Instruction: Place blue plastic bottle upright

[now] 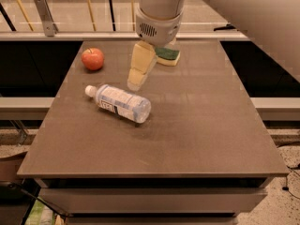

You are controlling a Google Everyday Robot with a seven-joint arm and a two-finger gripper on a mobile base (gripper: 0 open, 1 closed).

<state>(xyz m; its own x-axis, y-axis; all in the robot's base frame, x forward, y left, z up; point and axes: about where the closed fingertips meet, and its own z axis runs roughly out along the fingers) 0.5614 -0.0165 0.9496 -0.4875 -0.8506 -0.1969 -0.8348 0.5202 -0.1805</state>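
Note:
The blue plastic bottle (121, 103) lies on its side on the brown table (197, 125), left of the middle. Its white cap points to the back left and its white label faces up. My gripper (135, 83) hangs from the arm above the table, its cream tip just behind the bottle's middle and a little above it. It holds nothing that I can see and does not touch the bottle.
A red apple (93, 58) sits at the back left of the table. A green and yellow sponge (168, 56) lies at the back, partly behind the arm. A railing runs behind the table.

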